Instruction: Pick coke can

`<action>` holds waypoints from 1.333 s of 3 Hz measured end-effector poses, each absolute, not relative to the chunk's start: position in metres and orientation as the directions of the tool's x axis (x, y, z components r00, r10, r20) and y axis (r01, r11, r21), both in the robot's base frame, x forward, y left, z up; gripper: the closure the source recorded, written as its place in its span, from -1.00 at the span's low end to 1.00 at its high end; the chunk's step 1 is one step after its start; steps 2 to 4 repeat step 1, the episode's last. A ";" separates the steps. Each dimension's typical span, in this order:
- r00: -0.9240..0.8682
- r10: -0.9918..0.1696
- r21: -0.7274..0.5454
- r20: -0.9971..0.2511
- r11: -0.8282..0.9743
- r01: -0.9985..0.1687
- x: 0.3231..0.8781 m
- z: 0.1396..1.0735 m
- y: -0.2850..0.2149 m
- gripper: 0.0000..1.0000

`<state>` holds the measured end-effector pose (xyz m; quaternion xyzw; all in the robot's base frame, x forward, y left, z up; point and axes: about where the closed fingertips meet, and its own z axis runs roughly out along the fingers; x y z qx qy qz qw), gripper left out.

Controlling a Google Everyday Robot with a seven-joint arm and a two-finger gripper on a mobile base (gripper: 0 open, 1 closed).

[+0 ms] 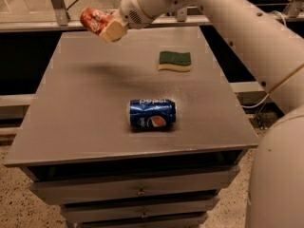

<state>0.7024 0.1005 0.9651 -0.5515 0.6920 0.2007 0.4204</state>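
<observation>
We see the hand (107,27) gripping the coke can (91,19), which sticks out at its left, clear above the bench (80,108). Lift step, we judge nearly done; next move only needs a firm hold while rising.

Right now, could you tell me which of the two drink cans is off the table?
The red-orange coke can, clamped in the gripper in the air at the far left. The blue Pepsi can lies on its side on the table.
</observation>
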 end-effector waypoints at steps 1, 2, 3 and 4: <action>0.037 -0.611 -0.241 -0.791 0.256 -0.936 0.699 0.966 0.099 1.00; 0.037 -0.611 -0.241 -0.791 0.256 -0.936 0.699 0.966 0.099 1.00; 0.037 -0.611 -0.241 -0.791 0.256 -0.936 0.699 0.966 0.099 1.00; 0.037 -0.611 -0.241 -0.791 0.256 -0.936 0.699 0.966 0.099 1.00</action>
